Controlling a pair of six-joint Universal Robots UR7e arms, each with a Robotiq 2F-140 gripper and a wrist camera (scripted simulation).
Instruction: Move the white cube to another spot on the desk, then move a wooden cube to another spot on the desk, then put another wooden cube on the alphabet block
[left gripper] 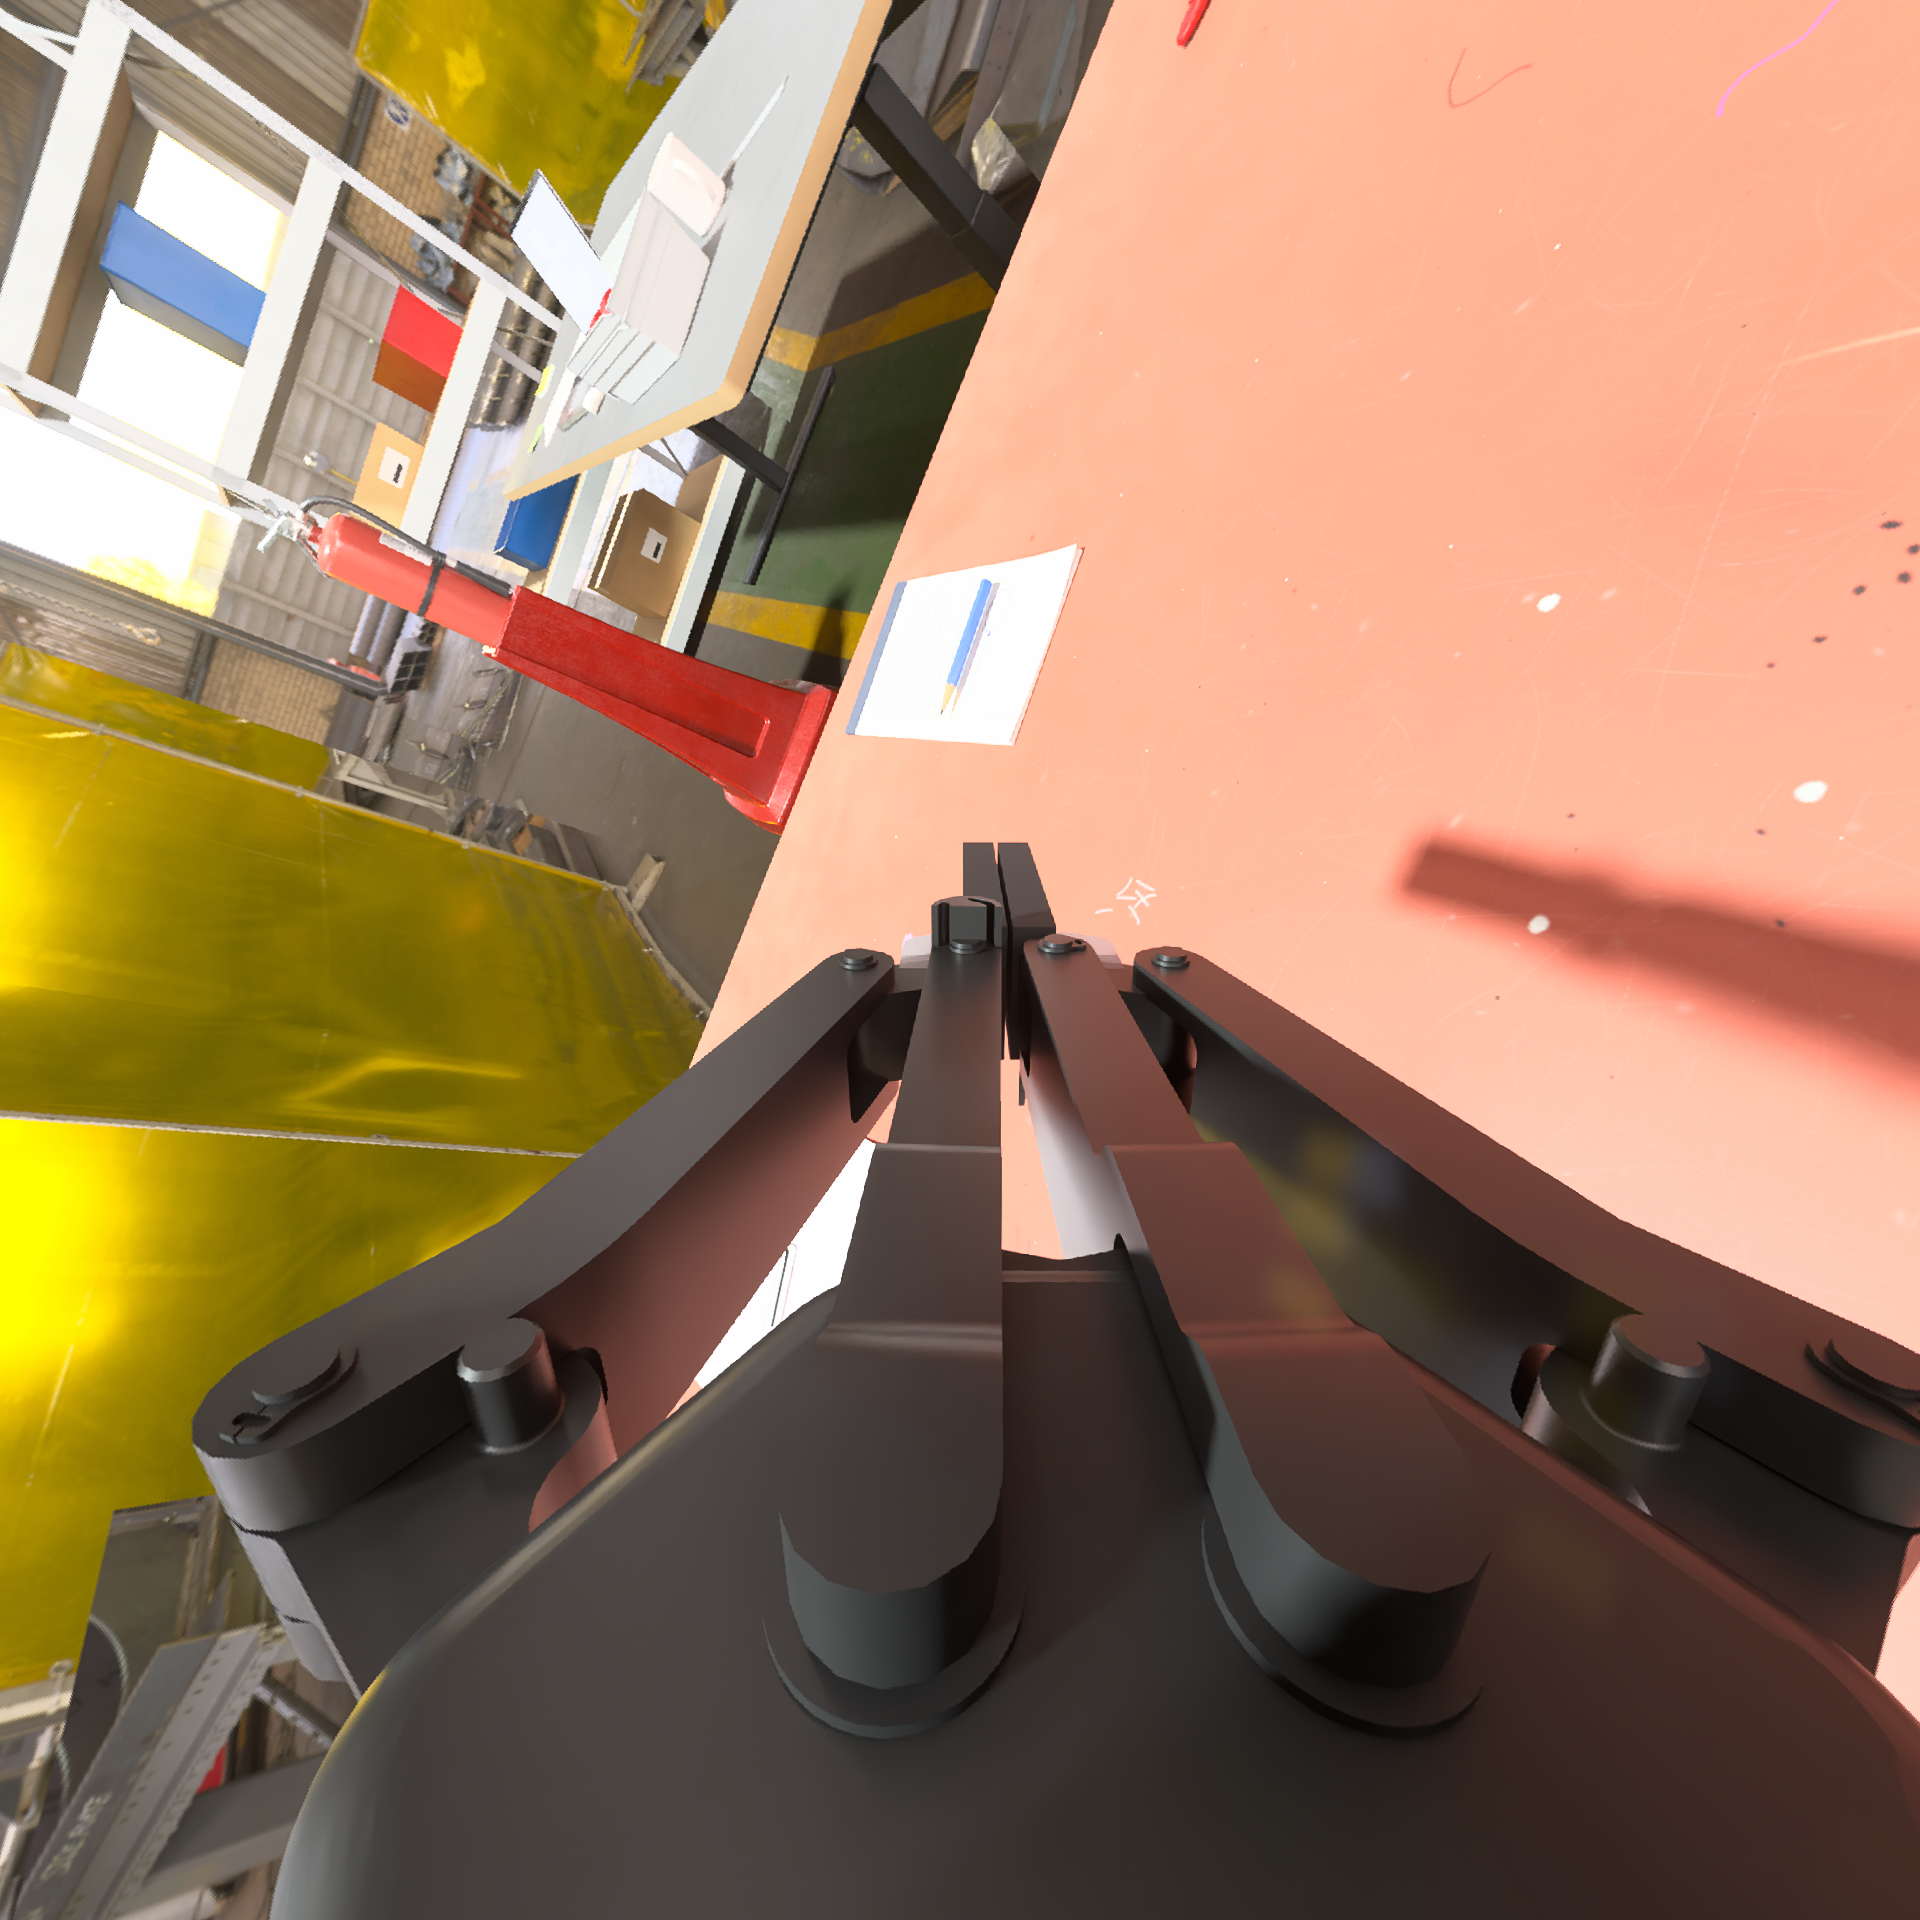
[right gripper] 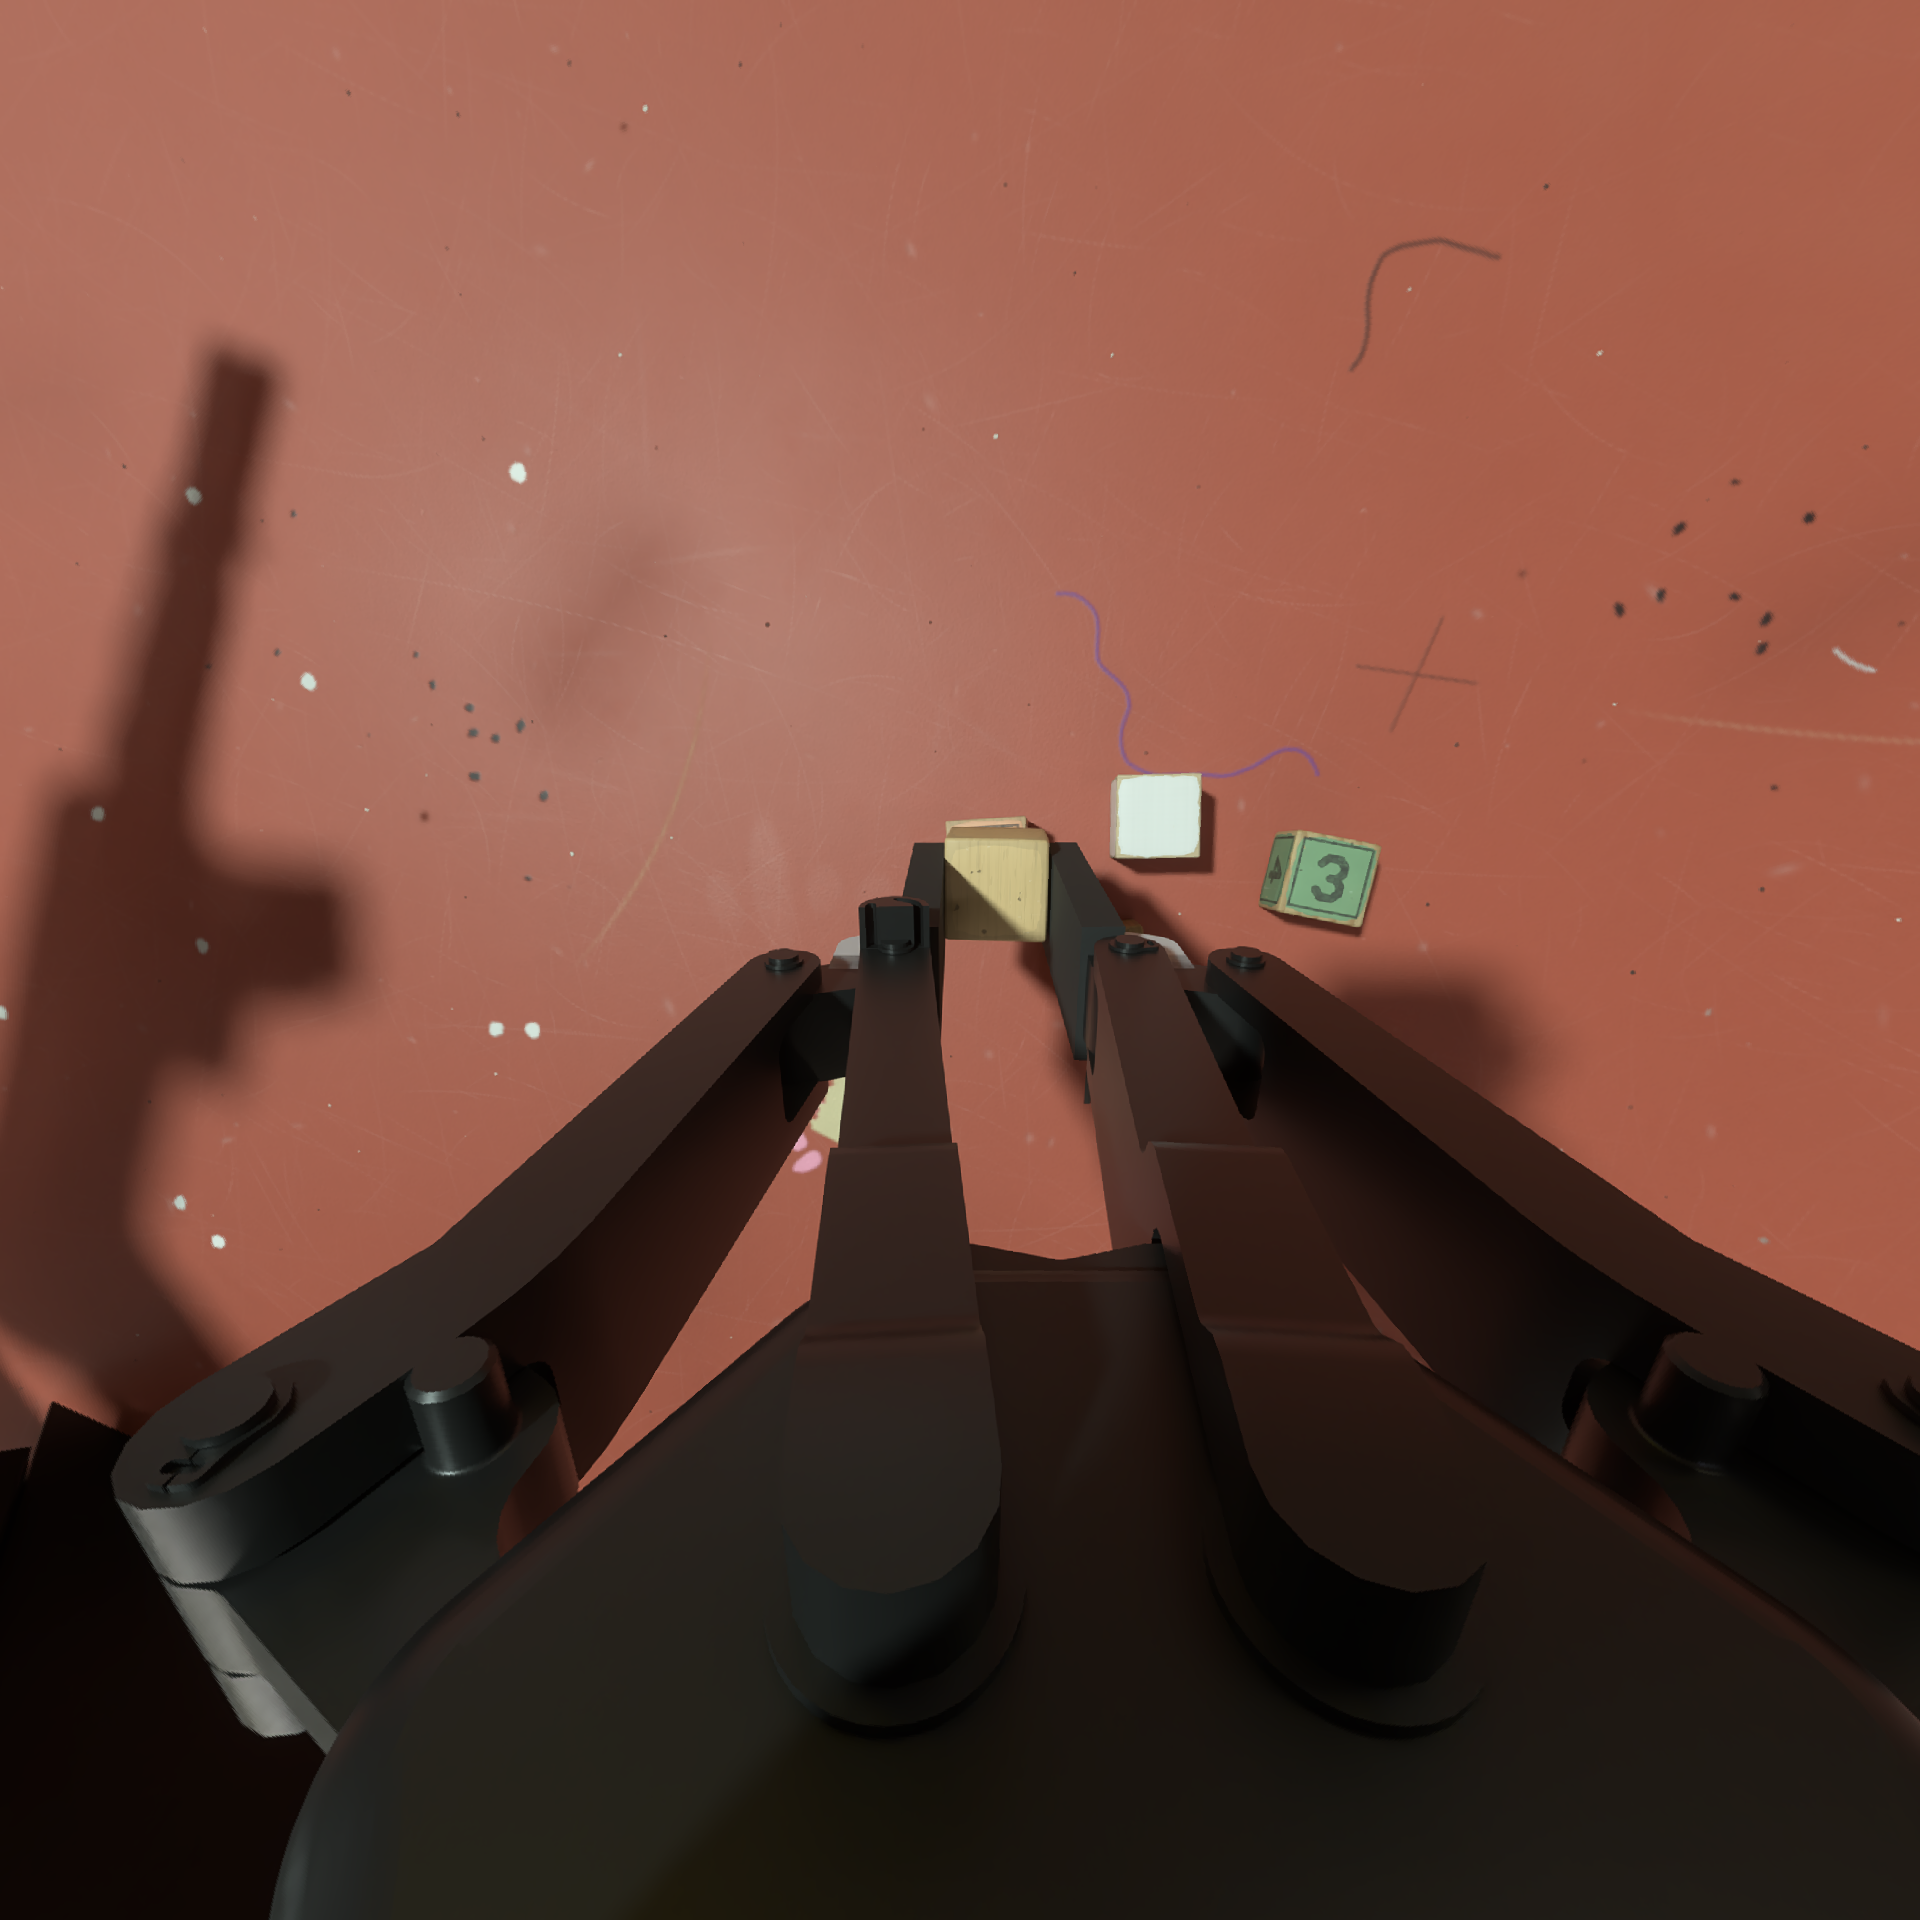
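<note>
In the right wrist view my right gripper [right gripper: 995, 883] is shut on a light wooden cube [right gripper: 992, 883], one finger on each side of it. A second pale wooden edge [right gripper: 985, 825] shows just behind the cube, mostly hidden. The white cube [right gripper: 1155, 816] sits on the red-brown desk [right gripper: 623, 520] just right of my fingertips. The green alphabet block [right gripper: 1322, 878] sits tilted further right, apart from the white cube. In the left wrist view my left gripper [left gripper: 995, 868] is shut and empty above the desk [left gripper: 1455, 416], near its left edge. No cubes show in that view.
A white notepad with a blue pencil [left gripper: 966, 649] lies ahead of the left gripper by the desk edge. A red fire extinguisher on a red stand is on the floor beyond that edge. A small tan and pink object [right gripper: 823, 1127] peeks from behind the right gripper's left finger.
</note>
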